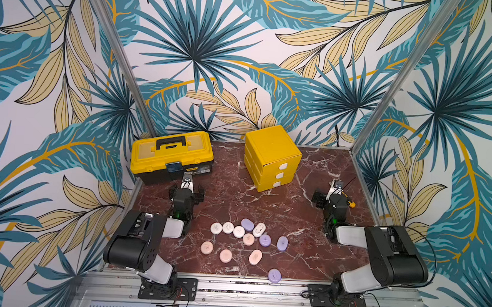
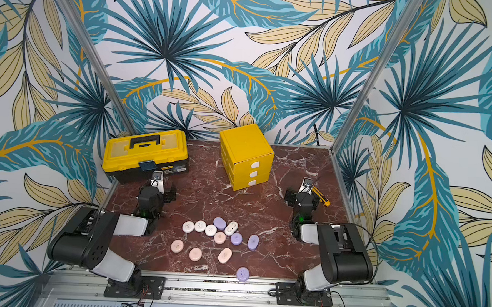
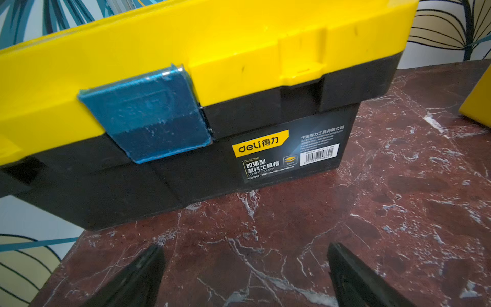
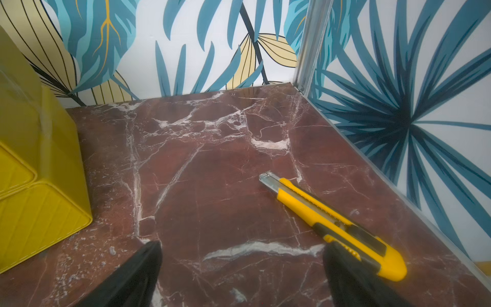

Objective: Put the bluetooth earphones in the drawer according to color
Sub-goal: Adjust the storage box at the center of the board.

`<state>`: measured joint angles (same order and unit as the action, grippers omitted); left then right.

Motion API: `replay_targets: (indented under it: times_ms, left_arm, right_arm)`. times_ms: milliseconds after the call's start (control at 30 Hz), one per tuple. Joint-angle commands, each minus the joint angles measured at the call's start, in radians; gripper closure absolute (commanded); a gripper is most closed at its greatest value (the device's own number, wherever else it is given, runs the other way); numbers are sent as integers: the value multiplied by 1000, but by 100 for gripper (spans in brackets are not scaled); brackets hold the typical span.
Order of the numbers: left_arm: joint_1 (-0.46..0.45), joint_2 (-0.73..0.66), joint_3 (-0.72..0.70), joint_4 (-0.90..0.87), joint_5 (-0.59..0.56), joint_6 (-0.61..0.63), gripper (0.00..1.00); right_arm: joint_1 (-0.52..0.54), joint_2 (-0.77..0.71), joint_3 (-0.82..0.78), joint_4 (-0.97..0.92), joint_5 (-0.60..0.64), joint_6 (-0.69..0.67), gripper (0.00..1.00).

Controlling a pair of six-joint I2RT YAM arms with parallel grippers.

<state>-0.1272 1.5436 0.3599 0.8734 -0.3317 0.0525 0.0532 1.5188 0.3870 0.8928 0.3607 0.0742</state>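
- Plainly, the left fingers (image 3: 138, 276) stand spread wide with nothing between them, low over the worktop (image 3: 265, 226). Just ahead of them is the toolbox (image 3: 212, 47), its blue latch (image 3: 146, 114) down.
- The right fingers (image 4: 132, 276) are just as wide and just as empty. A utility knife (image 4: 332, 220) lies right beside the outer one, whether touching I cannot tell. A careless swing could sweep it along.
- Ahead of both pairs and between them sits the drawer chest (image 1: 270, 158), all three drawers shut. Nothing can go in until a white tab (image 1: 283, 167) is pulled. I'd guess so light a chest may slide rather than open unless it's braced.
- Behind both pairs, back toward the arm bases, lie the earphone cases (image 1: 248, 239): white, purple and pink, several touching. Fingers closing on one could knock its neighbours, and the smooth shells look apt to squirt out.
- One purple case (image 1: 274, 275) sits farthest back, at the worktop's front edge. A nudge might send it off.
- Pale pink and white look close, so a mix-up of drawers is possible.
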Motion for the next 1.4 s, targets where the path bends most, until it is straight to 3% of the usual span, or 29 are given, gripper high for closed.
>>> replay_targets:
  times_ms: [0, 733, 867, 933, 1033, 1200, 1367]
  left_arm:
    - [7, -18, 30, -6, 6, -6, 0]
    - [30, -21, 39, -31, 55, -16, 0]
    - [31, -41, 45, -33, 32, -22, 5]
    - [28, -109, 82, -140, 13, -19, 6]
    - [10, -257, 202, -480, -19, -71, 12]
    - [-60, -406, 359, -800, 61, -189, 13]
    - [-156, -398, 550, -1045, 233, -285, 14]
  right_arm:
    - [4, -16, -10, 11, -6, 3, 1]
    - [4, -14, -5, 4, -13, -1, 0]
    - [7, -20, -5, 14, -9, -19, 1]
    - [23, -91, 58, -156, 20, -27, 0]
    - [33, -209, 219, -494, 67, 18, 0]
    - [33, -256, 518, -960, -108, 97, 0]
    - [32, -201, 685, -1151, -304, 229, 1]
